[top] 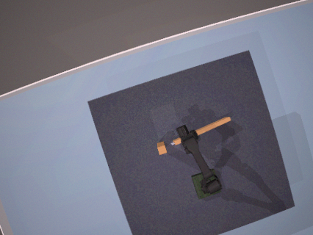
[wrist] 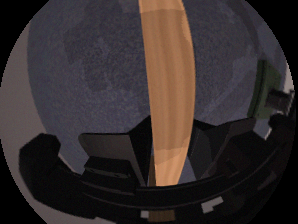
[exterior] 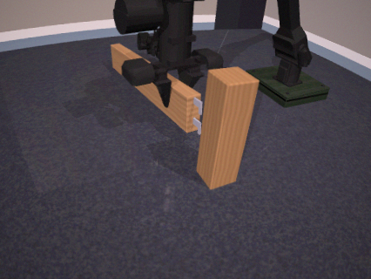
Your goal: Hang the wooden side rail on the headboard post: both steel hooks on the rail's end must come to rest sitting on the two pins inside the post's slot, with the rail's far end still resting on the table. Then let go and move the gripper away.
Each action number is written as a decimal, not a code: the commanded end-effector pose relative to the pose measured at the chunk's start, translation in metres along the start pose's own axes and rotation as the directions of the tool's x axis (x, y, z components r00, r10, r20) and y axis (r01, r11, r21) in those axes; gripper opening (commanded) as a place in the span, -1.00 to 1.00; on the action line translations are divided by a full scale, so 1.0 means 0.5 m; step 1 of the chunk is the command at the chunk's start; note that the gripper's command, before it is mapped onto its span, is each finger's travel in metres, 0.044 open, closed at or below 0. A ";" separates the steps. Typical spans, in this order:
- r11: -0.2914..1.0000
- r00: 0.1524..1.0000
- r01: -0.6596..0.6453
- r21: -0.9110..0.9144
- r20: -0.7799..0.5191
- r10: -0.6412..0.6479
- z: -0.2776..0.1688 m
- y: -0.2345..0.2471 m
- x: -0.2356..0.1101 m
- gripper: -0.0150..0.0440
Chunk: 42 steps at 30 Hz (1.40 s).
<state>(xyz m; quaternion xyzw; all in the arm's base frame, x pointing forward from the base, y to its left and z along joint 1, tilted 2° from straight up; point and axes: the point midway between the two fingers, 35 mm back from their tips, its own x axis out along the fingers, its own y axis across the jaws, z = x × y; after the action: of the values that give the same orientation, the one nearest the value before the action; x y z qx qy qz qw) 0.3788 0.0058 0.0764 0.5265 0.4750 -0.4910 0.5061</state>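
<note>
I see the side rail (exterior: 150, 87) and headboard post (exterior: 226, 126) in pale matt grained wood, the rail's hooks (exterior: 198, 114) in smooth light steel, the claw (exterior: 172, 89) matt black, over a rough, speckled dark desk (exterior: 87, 196).

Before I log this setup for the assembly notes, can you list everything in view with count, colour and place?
Long wooden side rail: one, light orange-brown, lifted at its hooked end beside the post, clamped in the gripper.
Steel hooks: two, pale grey, on the rail's end facing the post, one above the other; whether they sit on pins cannot be seen.
Upright wooden headboard post: one, light orange-brown, standing on the mat near its middle.
Dark speckled mat: one, charcoal grey, under everything.
Table surface: one, pale blue, around the mat.
Base plate: one, dark green, at the mat's far right.
Robot arm: one, black, reaching from the base plate.
Gripper: one, black, shut on the rail.
</note>
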 end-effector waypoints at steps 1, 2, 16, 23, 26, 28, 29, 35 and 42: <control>1.000 1.000 -0.010 0.001 -0.003 0.010 -0.004 0.003 -0.008 -0.49; 1.000 1.000 -0.010 0.001 -0.003 0.010 -0.004 0.003 -0.008 -0.49; 1.000 1.000 -0.010 0.001 -0.003 0.010 -0.006 0.006 -0.009 -0.49; 1.000 1.000 -0.010 0.001 -0.003 0.010 -0.008 0.006 -0.007 -0.49; 1.000 1.000 -0.010 0.001 -0.003 0.010 -0.008 0.006 -0.006 -0.49; 1.000 1.000 -0.010 0.001 -0.003 0.010 -0.009 0.005 -0.006 -0.49; 1.000 1.000 -0.010 0.001 -0.003 0.010 -0.009 0.005 -0.006 -0.49; 1.000 1.000 -0.010 0.001 -0.003 0.010 -0.011 0.004 -0.004 -0.49; 1.000 1.000 -0.010 0.001 -0.003 0.010 -0.012 0.002 -0.005 -0.49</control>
<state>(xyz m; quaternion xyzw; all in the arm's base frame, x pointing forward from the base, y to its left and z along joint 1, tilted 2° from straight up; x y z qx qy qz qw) 0.3796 0.0096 0.0761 0.5265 0.4746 -0.4910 0.5064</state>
